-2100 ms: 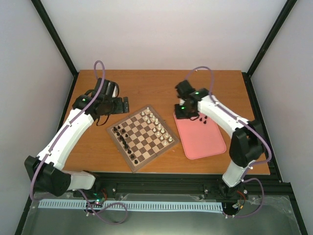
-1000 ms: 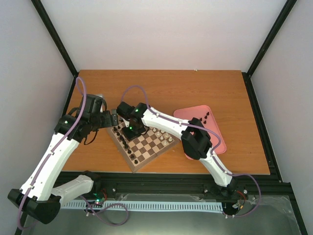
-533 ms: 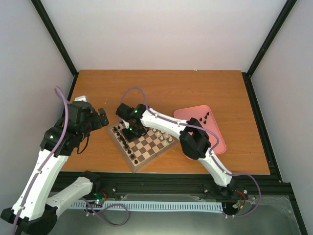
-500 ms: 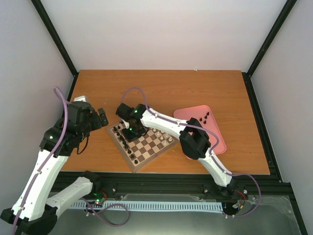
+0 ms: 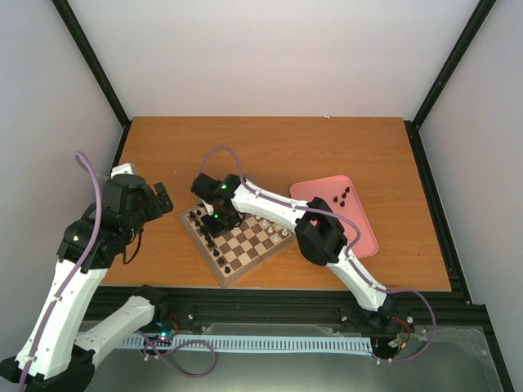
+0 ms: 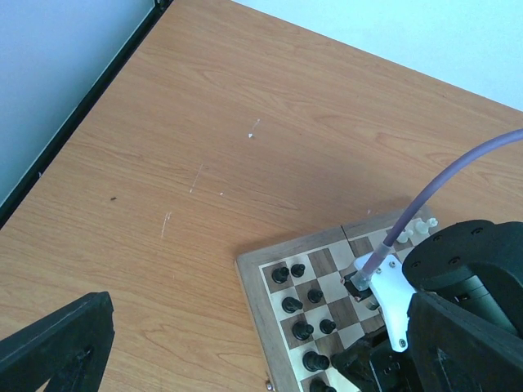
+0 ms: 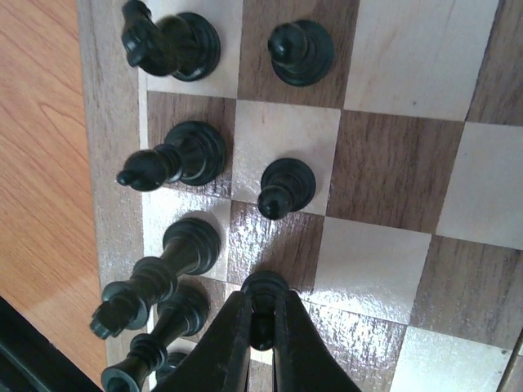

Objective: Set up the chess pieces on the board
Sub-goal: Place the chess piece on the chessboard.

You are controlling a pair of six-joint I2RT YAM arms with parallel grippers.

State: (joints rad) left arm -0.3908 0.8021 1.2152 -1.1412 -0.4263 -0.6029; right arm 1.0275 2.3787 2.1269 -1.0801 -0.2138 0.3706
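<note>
Board (image 5: 249, 245) of checkered wood lies turned at an angle on the brown bench (image 5: 270, 147), left of centre, with a pink tray (image 5: 358, 227) just beside it on the right. Across the board stretches the right arm (image 5: 270, 204), and the right pincer (image 7: 263, 304) is clenched on one black pawn (image 7: 263, 286), in line with the second row. Near the board's left corner the left pincer (image 6: 261, 327) hovers released, grasping nothing. Two rows of black chess pieces (image 6: 292, 304) stand along the board's left edge; a few more sit on the tray. Some white pieces (image 6: 417, 230) stand at the opposite edge.
</note>
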